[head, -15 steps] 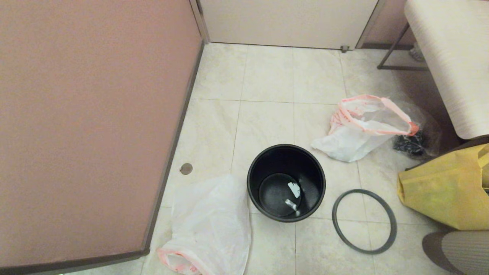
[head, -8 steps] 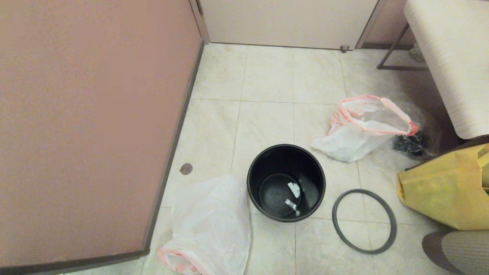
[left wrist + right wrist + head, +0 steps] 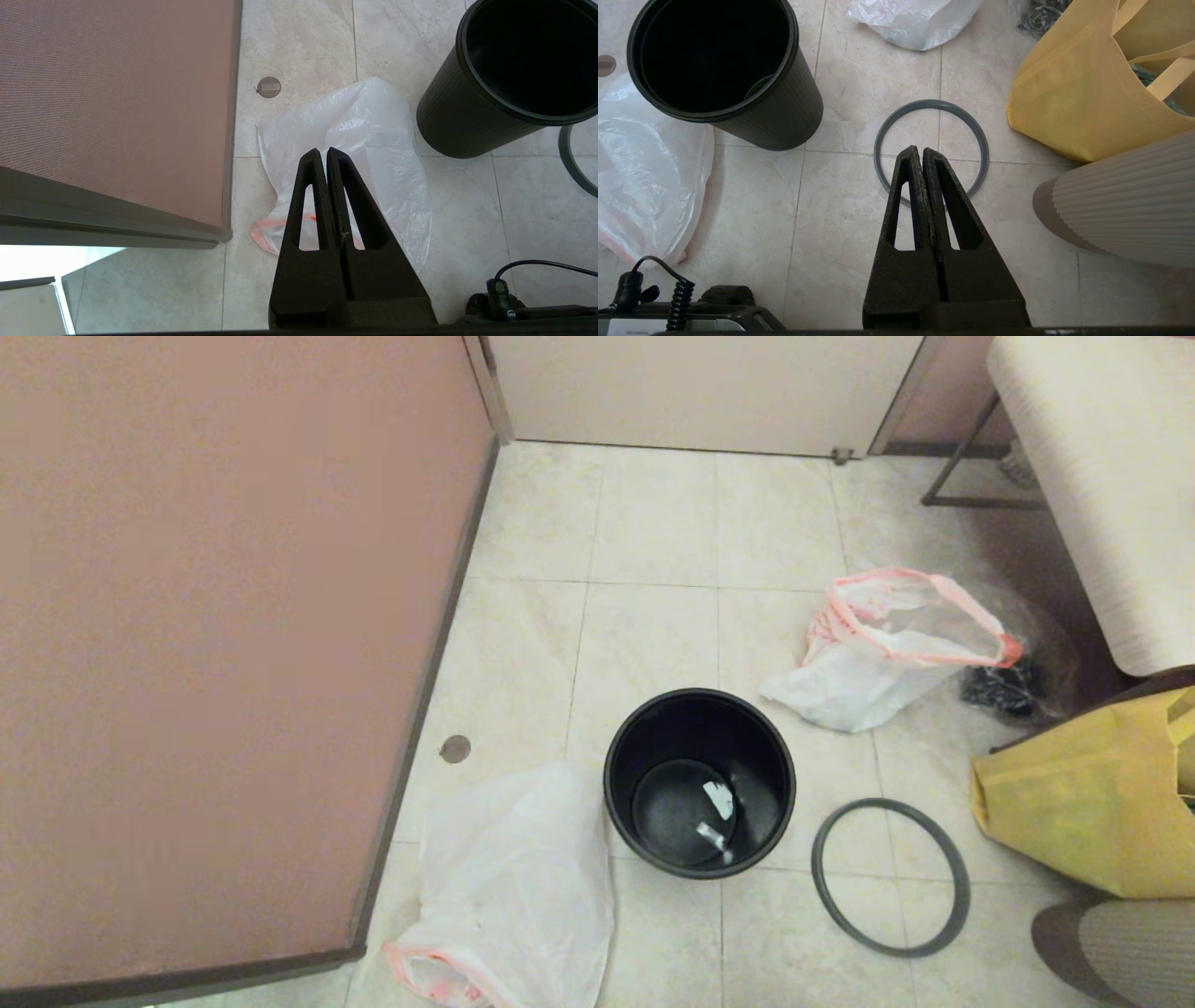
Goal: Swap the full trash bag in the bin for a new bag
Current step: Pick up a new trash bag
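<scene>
New bag (image 3: 373, 154) lies under left hand (image 3: 323, 151) — untouched.

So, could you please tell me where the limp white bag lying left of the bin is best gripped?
Probably at the pink-red rim of the new bag, its bunched, thicker end nearest the robot. The rest lies flat on the tiles, hard to pinch. Come from above with the left gripper, now shut above it, jaws opened first.

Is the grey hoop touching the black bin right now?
Apart. The head view shows bare floor tile between the grey hoop and the black bin.
</scene>
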